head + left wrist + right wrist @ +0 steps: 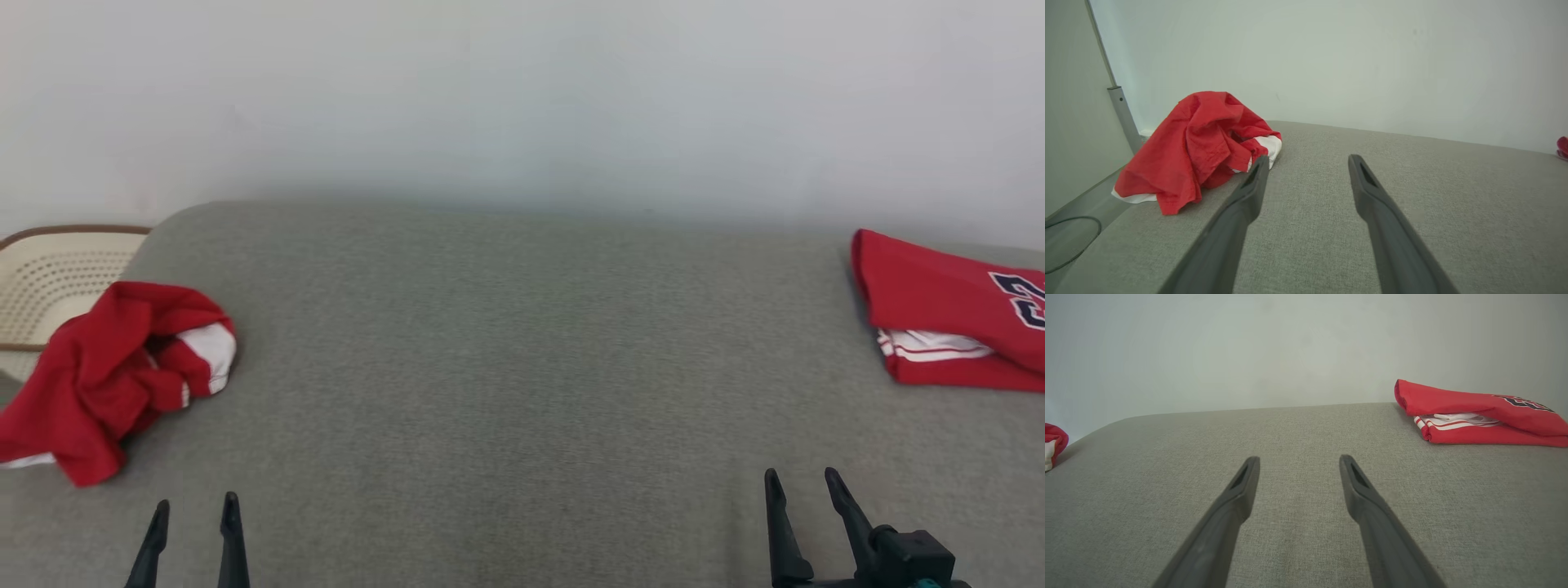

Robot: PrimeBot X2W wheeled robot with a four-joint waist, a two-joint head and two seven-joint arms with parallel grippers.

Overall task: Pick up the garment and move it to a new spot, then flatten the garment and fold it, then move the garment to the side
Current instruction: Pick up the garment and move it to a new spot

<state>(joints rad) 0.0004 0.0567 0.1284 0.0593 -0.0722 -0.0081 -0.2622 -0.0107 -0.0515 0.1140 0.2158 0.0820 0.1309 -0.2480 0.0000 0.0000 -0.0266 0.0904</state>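
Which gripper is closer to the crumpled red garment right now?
Left. The left gripper sits open just short of the crumpled red garment, not touching. The right gripper is far across the grey surface, near the folded red garment.

Crumpled garment lies far left, folded garment far right.

Head high; wrists low over upholstery

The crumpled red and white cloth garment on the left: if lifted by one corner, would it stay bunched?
Probably not: the crumpled red and white cloth garment lies in loose folds, so it should unfurl and hang. It looks thin, so probably light. Pushed, it may bunch on the grey fabric surface.
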